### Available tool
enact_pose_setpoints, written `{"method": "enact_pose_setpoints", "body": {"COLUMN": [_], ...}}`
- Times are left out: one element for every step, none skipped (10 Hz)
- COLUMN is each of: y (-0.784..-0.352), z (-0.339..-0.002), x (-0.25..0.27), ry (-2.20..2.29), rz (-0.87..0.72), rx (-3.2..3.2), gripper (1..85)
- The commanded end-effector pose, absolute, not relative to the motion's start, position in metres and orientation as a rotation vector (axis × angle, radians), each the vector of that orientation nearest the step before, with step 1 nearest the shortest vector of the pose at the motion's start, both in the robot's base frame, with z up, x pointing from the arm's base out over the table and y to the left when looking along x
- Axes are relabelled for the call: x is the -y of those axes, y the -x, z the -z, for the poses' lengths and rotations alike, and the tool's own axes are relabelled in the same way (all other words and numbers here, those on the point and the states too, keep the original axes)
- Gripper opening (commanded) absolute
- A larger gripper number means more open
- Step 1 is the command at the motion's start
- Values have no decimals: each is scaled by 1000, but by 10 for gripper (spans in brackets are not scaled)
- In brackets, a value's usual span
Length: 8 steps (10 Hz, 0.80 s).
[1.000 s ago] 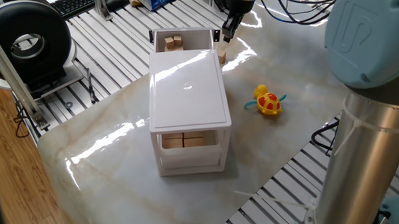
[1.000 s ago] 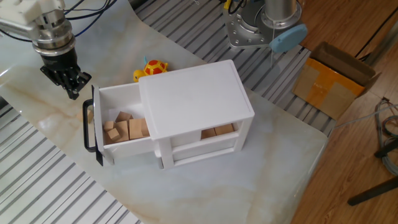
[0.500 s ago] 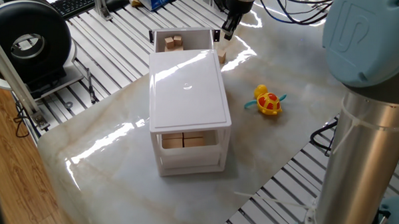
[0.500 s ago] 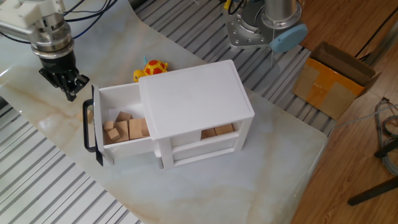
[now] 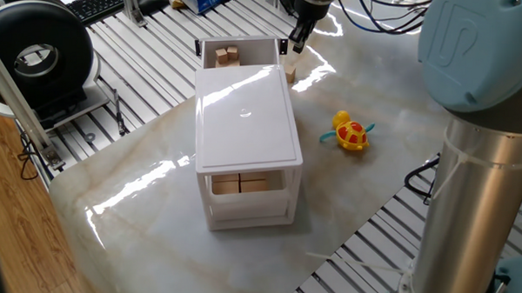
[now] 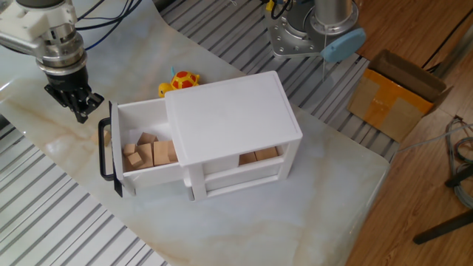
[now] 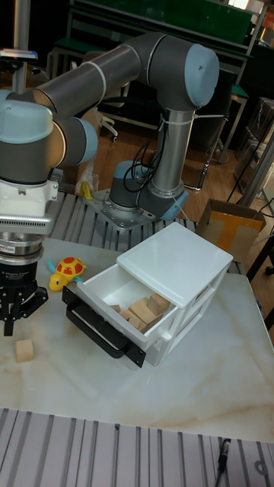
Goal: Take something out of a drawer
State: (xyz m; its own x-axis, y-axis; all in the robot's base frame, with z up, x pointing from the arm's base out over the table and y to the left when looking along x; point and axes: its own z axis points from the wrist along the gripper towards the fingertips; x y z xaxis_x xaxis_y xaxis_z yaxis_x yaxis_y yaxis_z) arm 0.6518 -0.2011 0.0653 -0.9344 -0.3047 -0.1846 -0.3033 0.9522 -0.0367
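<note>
On the pale marbled tabletop (image 5: 149,194), glossy with window glare, a white two-drawer cabinet (image 5: 245,121) stands with its top drawer (image 7: 114,303) pulled out, black corner pieces and a black handle on its front. Several tan wooden blocks (image 6: 148,151) lie inside that drawer, and more show through the open back of a lower drawer. One small wooden cube (image 7: 24,350) sits alone on the table, outside the drawer and just beside its front corner. The gripper (image 7: 17,310) hangs above and slightly behind this cube, apart from it; its dark fingers point down with no gap between them and nothing held. A yellow-and-red toy (image 5: 350,133) with teal limbs lies on the table close to one side of the cabinet.

Around the marbled sheet the bench is ribbed aluminium extrusion (image 5: 153,54). The arm's grey base (image 6: 310,33) is bolted to it behind the cabinet. A black keyboard (image 5: 98,5) and a round black-and-white device (image 5: 36,57) sit at the far edge in one fixed view. Wooden flooring (image 6: 414,185) surrounds the bench, with an open cardboard box (image 6: 395,89) on it, and the tall fixed view shows dark shelving and chairs in the background.
</note>
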Motion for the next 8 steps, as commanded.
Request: {"method": "enact_pose_setpoints", "body": {"y": [-654,-654,-653,-653,-653,-653,-653,-653], "z": [-65,-65,-64,-64,-64,-65,-65,-65], "x": [201,203,204,204,204,203,202,202], "ry": [438,440,441,441,441,440,439,439], "rz": [2,13,19,19,19,10,6,4], "rx": [-2913,-2914,-2916,-2916,-2916,-2916,-2915,-2915], "gripper": [10,10,10,10,10,10,10,10]}}
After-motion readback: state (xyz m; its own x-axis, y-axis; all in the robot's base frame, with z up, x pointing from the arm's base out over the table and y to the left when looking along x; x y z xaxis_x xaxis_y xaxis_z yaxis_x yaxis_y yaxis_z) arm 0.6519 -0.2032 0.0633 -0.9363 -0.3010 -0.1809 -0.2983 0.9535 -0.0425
